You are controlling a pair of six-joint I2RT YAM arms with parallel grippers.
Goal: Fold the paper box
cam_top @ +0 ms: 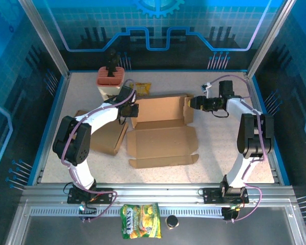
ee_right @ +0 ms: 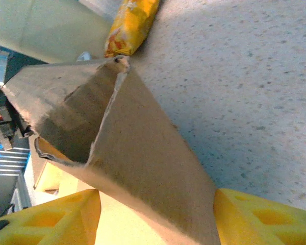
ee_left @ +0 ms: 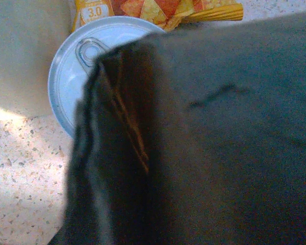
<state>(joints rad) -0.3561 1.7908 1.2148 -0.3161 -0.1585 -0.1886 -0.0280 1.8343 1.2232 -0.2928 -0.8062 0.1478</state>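
Note:
The brown paper box [cam_top: 160, 138] lies opened out in the middle of the table, its back panel [cam_top: 160, 109] tilted up. My right gripper [cam_top: 190, 103] is at the box's right side flap. In the right wrist view that flap [ee_right: 143, 153] fills the gap between my yellow fingers [ee_right: 51, 219], and the gripper [ee_right: 158, 193] is still part open. My left gripper [cam_top: 128, 108] is at the left end of the back panel. Dark cardboard [ee_left: 219, 153] sits right against the left wrist camera and hides those fingers.
A second flat cardboard piece [cam_top: 107, 135] lies under the left arm. A red-and-white container [cam_top: 110, 79] and a yellow snack bag [cam_top: 142, 88] sit at the back. A can lid [ee_left: 74, 76] shows beside the box. Another snack bag [cam_top: 140, 228] rests on the front rail.

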